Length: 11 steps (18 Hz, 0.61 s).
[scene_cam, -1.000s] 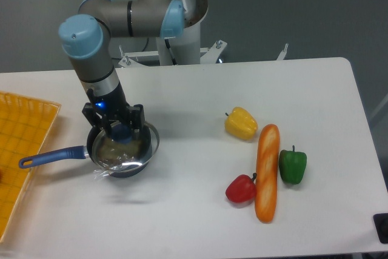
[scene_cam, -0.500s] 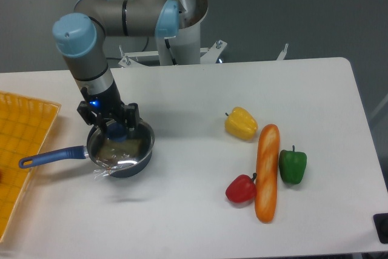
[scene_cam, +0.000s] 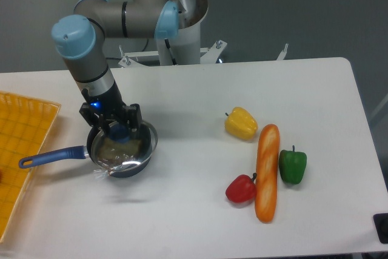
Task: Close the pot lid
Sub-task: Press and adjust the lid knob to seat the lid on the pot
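Over the pot (scene_cam: 121,150), our gripper (scene_cam: 119,130) seems clamped on the lid (scene_cam: 124,148) by its knob, and releasing off-centre could leave it tilted.

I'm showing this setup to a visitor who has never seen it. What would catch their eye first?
Probably the gripper, low over the pot at the table's left and straddling the blue knob of the glass lid, which sits on the pot. Next, the bright food at right: a baguette with a yellow pepper, a red pepper and a green pepper around it. An orange tray lines the left edge.
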Each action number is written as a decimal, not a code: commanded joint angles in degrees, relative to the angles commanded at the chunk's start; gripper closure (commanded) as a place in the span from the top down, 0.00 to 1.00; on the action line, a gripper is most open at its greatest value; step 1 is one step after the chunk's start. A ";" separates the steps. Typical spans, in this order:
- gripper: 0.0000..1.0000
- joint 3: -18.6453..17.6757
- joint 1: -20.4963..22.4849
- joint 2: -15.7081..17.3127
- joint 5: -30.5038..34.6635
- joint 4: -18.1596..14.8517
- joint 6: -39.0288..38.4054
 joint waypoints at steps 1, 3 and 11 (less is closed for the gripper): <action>0.62 0.09 0.00 -0.26 0.17 0.00 0.00; 0.62 0.18 0.00 -0.27 0.35 0.00 0.00; 0.62 0.26 0.09 -0.79 0.61 0.00 0.18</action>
